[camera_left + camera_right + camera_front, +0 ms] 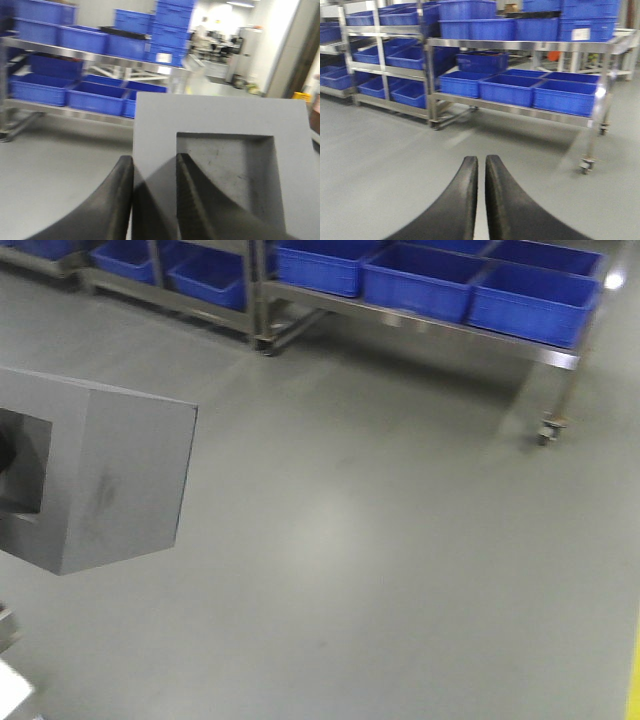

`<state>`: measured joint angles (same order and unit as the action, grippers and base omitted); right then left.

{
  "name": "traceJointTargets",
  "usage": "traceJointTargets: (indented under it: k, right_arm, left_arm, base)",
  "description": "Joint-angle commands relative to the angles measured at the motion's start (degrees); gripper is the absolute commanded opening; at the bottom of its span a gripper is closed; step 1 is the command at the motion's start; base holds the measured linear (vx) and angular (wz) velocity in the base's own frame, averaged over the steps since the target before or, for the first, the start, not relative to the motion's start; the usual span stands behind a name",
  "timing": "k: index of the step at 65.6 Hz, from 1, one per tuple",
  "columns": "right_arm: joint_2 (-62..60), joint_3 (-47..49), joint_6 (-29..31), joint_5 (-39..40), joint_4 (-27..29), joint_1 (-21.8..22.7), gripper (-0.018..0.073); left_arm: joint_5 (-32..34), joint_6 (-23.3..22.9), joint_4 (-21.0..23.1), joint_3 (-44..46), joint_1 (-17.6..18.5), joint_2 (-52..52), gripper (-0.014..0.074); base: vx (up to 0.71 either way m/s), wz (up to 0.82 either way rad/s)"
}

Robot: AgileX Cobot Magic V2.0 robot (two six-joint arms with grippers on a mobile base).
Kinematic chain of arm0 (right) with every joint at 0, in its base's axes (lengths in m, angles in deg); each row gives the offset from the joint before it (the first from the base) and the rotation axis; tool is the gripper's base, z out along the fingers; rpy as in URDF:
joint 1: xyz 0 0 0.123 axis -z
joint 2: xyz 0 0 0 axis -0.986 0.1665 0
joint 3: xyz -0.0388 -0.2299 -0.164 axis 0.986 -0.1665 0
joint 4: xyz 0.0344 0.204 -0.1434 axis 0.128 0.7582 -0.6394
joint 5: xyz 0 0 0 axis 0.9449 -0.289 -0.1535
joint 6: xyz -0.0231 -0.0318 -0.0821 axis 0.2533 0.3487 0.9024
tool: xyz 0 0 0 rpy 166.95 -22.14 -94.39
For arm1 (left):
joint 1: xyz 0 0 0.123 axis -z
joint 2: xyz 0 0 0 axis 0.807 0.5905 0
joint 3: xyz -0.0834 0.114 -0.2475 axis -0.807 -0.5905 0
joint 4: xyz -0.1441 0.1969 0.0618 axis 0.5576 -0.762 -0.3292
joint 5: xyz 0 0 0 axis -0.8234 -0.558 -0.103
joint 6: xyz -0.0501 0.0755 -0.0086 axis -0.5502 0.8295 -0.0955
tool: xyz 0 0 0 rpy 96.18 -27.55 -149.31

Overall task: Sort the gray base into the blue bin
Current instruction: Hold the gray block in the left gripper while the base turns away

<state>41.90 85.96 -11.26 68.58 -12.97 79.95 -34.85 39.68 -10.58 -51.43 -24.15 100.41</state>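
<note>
The gray base (pixel 110 480) hangs in the air at the left of the front view, its square recess facing left. In the left wrist view the gray base (pixel 220 120) fills the foreground, and my left gripper (pixel 154 159) is shut on its wall, with one finger outside and one inside the recess. Blue bins (pixel 420 280) sit side by side on a low steel rack shelf ahead, and the same bins (pixel 510 90) show in the right wrist view. My right gripper (pixel 481 159) is shut and holds nothing, hovering over the bare floor.
Steel racks on caster wheels (pixel 548 430) line the far side, with more blue bins (pixel 395 55) stacked on upper shelves. Grey floor (pixel 380 560) lies between me and the racks. A yellow floor line (pixel 634 670) runs along the right edge.
</note>
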Motion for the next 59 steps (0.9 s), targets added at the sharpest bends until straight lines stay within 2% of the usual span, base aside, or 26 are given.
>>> traceJointTargets:
  k: [1,40,59]
  right_arm:
    - [-0.4,-0.1,0.4,4.2,-0.4,0.2,-0.0004]
    - [-0.4,-0.1,0.4,4.2,-0.4,0.2,-0.0004]
    - [-0.4,-0.1,0.4,4.2,-0.4,0.2,-0.0004]
  left_arm:
    - [6.4,-0.3,0.3,1.8,0.3,-0.1,0.0157]
    - [6.4,-0.3,0.3,1.8,0.3,-0.1,0.0157]
    - [6.4,-0.3,0.3,1.8,0.3,-0.1,0.0157]
  base:
    - [0.09,-0.68]
    - [0.14,-0.71]
    - [0.19,-0.46]
